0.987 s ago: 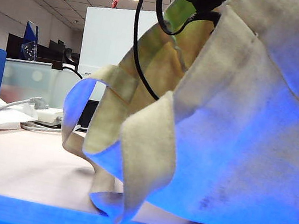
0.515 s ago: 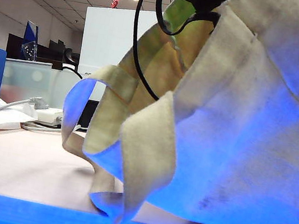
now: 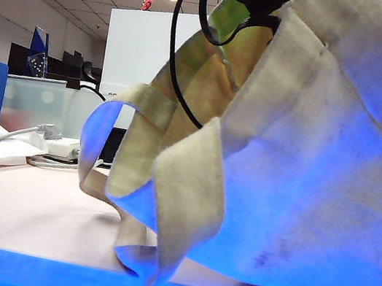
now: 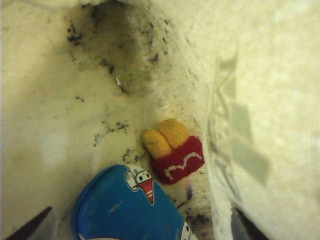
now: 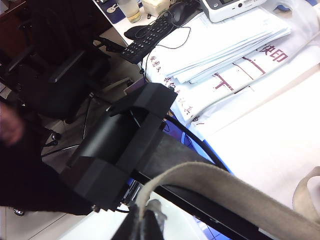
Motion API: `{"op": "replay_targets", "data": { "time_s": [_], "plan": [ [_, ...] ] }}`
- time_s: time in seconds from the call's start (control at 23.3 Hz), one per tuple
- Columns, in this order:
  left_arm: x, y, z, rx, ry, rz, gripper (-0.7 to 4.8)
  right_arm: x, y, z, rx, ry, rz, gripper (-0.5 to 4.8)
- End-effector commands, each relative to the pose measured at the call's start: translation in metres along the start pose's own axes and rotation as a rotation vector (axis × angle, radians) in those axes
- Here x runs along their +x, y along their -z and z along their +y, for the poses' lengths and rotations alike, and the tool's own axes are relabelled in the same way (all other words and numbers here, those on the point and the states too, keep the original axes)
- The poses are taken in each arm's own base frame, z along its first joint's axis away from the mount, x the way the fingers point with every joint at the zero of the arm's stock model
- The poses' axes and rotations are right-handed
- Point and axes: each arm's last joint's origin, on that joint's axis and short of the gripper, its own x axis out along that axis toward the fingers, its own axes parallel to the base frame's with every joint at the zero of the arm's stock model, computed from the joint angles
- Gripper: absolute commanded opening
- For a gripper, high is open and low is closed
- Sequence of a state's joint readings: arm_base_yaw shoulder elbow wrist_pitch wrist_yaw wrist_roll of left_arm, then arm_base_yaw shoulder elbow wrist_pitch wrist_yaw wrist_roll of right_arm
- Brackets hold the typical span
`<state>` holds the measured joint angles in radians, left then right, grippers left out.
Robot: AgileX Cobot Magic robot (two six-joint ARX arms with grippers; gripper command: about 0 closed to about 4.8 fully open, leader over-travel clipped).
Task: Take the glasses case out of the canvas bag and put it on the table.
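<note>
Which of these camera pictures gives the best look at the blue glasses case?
The left wrist view: it looks into the canvas bag and shows the glasses case lying on the cloth beside a small red and yellow toy. The exterior view shows only the bag's outside; the right wrist view shows a strap, not the case.

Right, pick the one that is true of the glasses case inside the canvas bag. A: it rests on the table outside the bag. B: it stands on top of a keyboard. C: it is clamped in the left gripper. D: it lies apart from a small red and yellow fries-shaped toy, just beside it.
D: the left wrist view shows the blue glasses case on the bag's cloth, the fries toy just beside it, and the left gripper open around it.
</note>
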<state>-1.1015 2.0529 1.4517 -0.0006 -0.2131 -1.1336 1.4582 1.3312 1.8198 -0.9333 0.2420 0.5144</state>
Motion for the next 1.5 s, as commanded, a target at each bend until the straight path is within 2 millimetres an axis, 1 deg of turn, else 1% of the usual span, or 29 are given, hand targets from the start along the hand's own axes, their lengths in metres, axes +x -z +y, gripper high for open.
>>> {"op": "replay_targets", "data": {
  "time_s": [0.04,0.69,0.77,0.82,0.86,0.94,1.07,1.16,1.5],
  "plan": [
    [-0.0028,-0.0032,-0.0042,0.002,0.018,-0.022,4.79,-0.0020,-0.0018,0.0006,0.001,-0.006,-0.016,-0.02],
    [-0.0028,-0.0038,-0.0040,0.003,0.010,-0.043,4.79,-0.0018,-0.0017,0.0006,0.001,-0.006,-0.015,-0.02],
    [-0.0028,-0.0049,-0.0035,0.156,-0.009,-0.069,4.79,-0.0018,-0.0017,0.0006,0.001,-0.006,-0.015,-0.02],
    [-0.0027,-0.0048,-0.0033,0.288,-0.015,-0.067,4.79,-0.0018,-0.0017,0.0006,0.001,-0.006,-0.016,-0.02],
    [-0.0028,-0.0049,-0.0036,0.378,-0.016,-0.069,4.79,-0.0018,-0.0017,0.0006,0.001,-0.006,-0.016,-0.02],
    [-0.0027,-0.0052,-0.0034,0.428,-0.025,-0.078,4.79,-0.0018,-0.0017,0.0006,0.001,-0.006,-0.015,-0.02],
    [-0.0028,-0.0047,-0.0021,0.569,-0.043,-0.069,4.79,-0.0018,-0.0017,0.0006,0.001,-0.006,-0.015,-0.02],
    [-0.0028,-0.0042,-0.0014,0.606,-0.051,-0.062,4.79,-0.0018,-0.0017,0.0006,0.001,-0.006,-0.015,-0.02],
    [-0.0028,-0.0042,-0.0009,0.605,-0.055,-0.060,4.79,-0.0018,-0.0017,0.0006,0.001,-0.006,-0.015,-0.02]
  ]
}}
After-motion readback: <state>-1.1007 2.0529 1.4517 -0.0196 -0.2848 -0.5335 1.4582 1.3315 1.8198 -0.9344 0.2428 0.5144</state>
